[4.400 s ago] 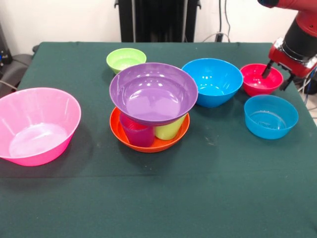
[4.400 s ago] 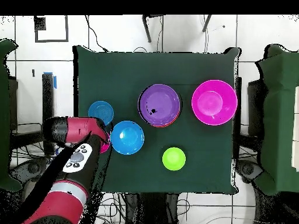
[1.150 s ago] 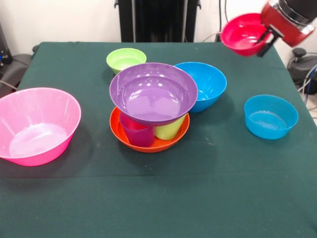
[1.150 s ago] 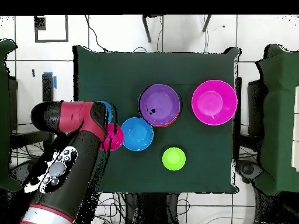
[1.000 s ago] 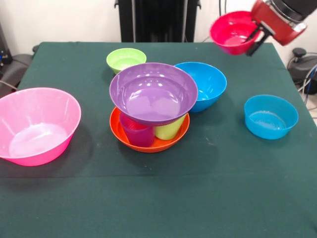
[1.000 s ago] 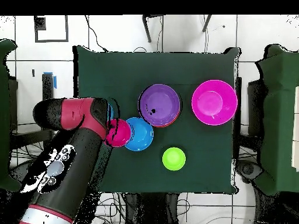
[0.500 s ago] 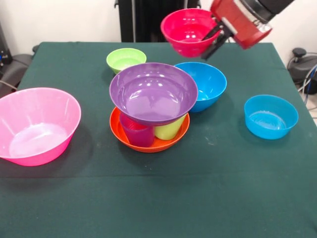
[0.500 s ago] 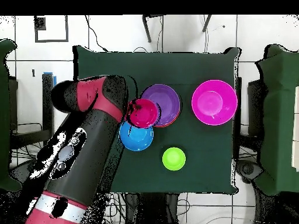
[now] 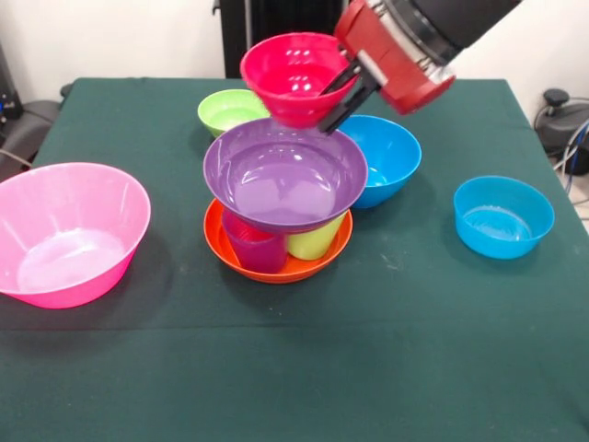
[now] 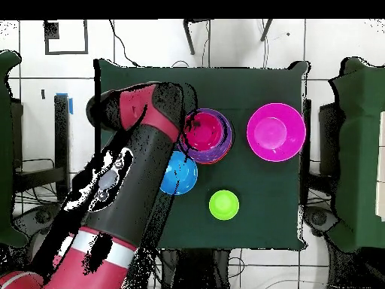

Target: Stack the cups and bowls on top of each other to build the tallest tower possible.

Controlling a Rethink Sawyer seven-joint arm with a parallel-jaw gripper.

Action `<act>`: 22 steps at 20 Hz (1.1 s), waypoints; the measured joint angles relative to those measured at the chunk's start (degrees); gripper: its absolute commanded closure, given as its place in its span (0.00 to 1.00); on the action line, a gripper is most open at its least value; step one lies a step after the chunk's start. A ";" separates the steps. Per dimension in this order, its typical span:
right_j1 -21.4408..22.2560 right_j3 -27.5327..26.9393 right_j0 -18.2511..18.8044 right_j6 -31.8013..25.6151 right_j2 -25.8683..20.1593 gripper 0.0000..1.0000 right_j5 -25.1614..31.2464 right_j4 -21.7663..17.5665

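Gripper (image 9: 339,97): black fingers (image 9: 342,77) pinched on the rim of the small red bowl (image 9: 293,74), one inside the wall, one outside. Bowl carried upright in the air, clear of the desk (image 9: 294,368), above the far edge of the purple bowl (image 9: 283,175); from overhead it sits over the purple bowl's middle.

Tower: orange bowl (image 9: 276,267) on the desk at centre; purple cup (image 9: 253,247) and lime green cup (image 9: 313,242) standing in it side by side; purple bowl resting on top of the cups, slightly tilted. An orange cup cannot be made out.

Big blue bowl (image 9: 386,152): on the desk just beside the tower, at picture right in the front view, under the arm.

Small light blue bowl (image 9: 502,215): on the desk, well apart from the tower, near the right edge.

Small green bowl (image 9: 230,110): behind the tower, partly hidden by the red bowl.

Big pink bowl (image 9: 69,230): alone at the left side, upright.
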State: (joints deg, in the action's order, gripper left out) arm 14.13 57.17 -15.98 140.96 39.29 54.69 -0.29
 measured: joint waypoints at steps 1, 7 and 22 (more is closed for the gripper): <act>-0.31 -0.29 0.31 0.00 0.02 1.00 -0.45 -0.13; -3.02 -1.66 1.66 0.00 -0.02 1.00 -3.59 -0.94; -5.61 -1.69 1.79 0.00 -3.31 1.00 -4.38 -0.96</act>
State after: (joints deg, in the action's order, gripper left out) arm 8.52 55.48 -14.19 140.96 35.98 50.30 -1.25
